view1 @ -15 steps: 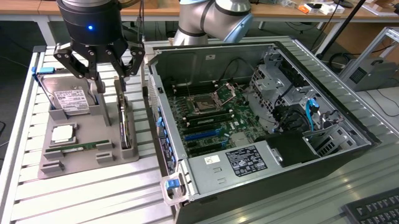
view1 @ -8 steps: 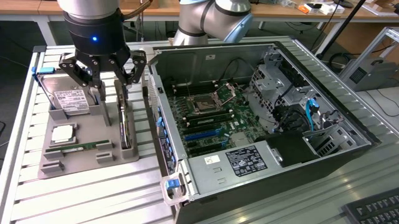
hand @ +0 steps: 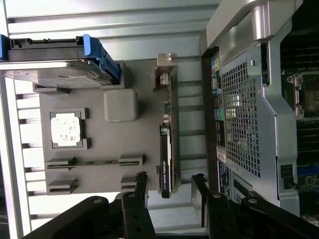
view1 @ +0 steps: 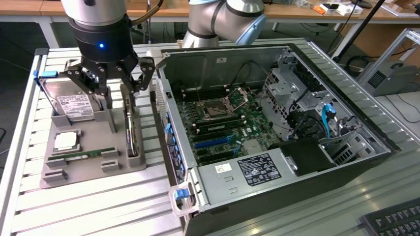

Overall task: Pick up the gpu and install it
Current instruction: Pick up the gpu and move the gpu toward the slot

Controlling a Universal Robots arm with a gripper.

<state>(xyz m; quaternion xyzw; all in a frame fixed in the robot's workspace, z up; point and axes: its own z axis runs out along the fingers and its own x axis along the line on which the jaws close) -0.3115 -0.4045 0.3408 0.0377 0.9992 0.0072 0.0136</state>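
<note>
Hand (hand: 169, 178) apart and empty, poised above the gpu (hand: 167, 149), one finger to each side of the card. The gpu stands on edge in a slot at the tray's (view1: 85, 169) case-side edge.

Best approach, by my reading: come down centred, clamp the flat faces squarely (not the thin bracket), lift straight.

Card thin, dark, glossy, with a silver bracket. Tray matte grey.

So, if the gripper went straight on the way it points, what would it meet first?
Probably the gpu, standing on edge in the grey tray: the gripper points down over one end of it, open fingers to either side. How far above it hangs is unclear.
</note>
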